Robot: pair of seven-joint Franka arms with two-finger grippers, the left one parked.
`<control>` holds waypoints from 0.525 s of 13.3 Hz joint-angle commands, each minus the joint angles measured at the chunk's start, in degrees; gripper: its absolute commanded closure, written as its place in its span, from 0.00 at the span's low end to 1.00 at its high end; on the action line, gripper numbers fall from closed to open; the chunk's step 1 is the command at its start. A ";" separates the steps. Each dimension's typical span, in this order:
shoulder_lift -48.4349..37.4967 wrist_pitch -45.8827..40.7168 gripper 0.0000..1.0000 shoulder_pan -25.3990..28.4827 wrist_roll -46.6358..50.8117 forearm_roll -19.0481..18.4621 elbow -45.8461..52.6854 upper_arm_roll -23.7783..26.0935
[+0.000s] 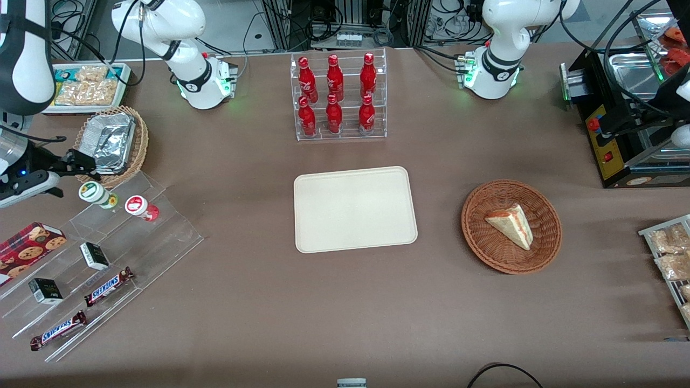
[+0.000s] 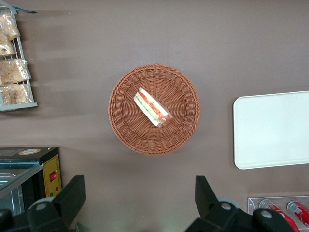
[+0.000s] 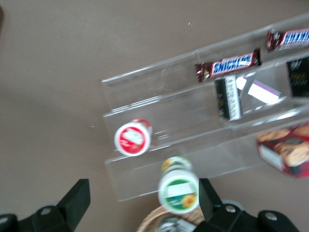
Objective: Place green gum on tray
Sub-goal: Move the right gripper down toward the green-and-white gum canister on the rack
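My jaws [image 3: 140, 205] hung spread wide, gripping nothing, well above the small cylindrical green gum [image 1: 96, 194] on the clear acrylic stepped rack [image 1: 135, 242], well apart from the flat cream tray [image 1: 355, 209] mid-worktop.

green gum [image 1: 97, 194] – white, green-rimmed lid; tray [image 1: 355, 209] – plain cream; black pincer [image 1: 75, 161].

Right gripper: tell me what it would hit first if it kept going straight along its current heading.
Probably the green gum: the gripper, fingers open, hangs high above the clear display steps with that bottle well below its fingers. Depth is uncertain.
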 commanded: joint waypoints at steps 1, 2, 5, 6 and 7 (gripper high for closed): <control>-2.75 8.42 0.00 0.22 -7.74 -1.48 -7.34 -1.30; -2.66 10.35 0.00 0.22 -10.63 -1.48 -8.49 -2.53; -2.31 13.01 0.00 0.22 -14.53 -1.22 -10.61 -4.29; -2.22 13.62 0.00 0.22 -14.53 -0.96 -11.49 -4.91; -2.14 14.23 0.00 0.22 -14.53 -0.87 -11.93 -5.00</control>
